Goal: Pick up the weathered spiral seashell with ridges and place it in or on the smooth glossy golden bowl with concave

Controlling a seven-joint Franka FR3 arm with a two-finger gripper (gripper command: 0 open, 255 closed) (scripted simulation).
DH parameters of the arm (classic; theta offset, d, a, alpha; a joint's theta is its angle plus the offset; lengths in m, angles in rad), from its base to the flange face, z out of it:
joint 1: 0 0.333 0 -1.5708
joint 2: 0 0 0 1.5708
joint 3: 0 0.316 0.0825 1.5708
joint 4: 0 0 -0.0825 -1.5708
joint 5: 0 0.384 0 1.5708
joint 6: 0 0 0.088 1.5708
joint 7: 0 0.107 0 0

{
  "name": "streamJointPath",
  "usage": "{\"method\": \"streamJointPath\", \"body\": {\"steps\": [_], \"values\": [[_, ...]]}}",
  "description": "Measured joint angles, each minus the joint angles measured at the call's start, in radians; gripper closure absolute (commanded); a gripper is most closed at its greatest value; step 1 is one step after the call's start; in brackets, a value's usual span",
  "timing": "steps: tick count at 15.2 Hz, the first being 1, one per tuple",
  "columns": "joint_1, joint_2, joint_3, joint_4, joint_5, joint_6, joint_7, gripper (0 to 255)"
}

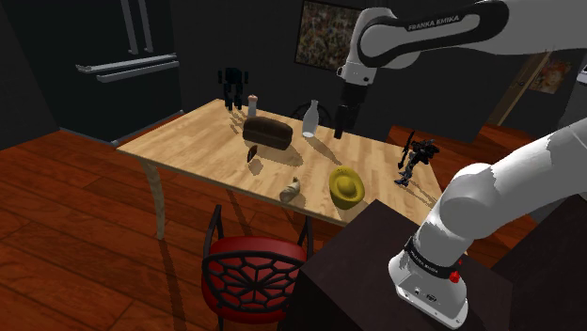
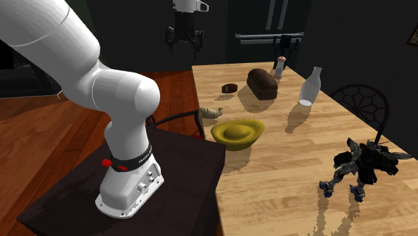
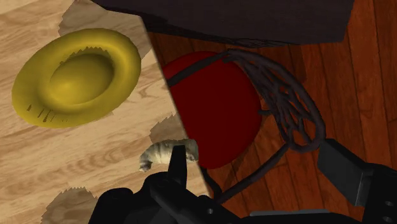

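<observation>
Pale, ridged seashell (image 3: 167, 153) lies on the wooden table (image 1: 188, 141), right at the edge where a red chair (image 1: 252, 271) stands (the yellow bowl (image 3: 76, 76) sits near it, not touching). The black gripper (image 2: 185, 44) hangs high above, well clear of the seashell, fingers spread wide, holding nothing

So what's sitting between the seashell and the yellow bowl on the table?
Nothing: only bare wooden tabletop separates the seashell from the golden bowl. That stretch shows in both the shoulder view and the wrist view.
</observation>
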Motion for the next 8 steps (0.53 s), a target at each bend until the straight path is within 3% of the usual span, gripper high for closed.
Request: {"method": "streamJointPath", "body": {"steps": [8], "values": [[-0.006, 0.282, -0.039, 0.042, -0.029, 0.246, -0.100, 0]]}}
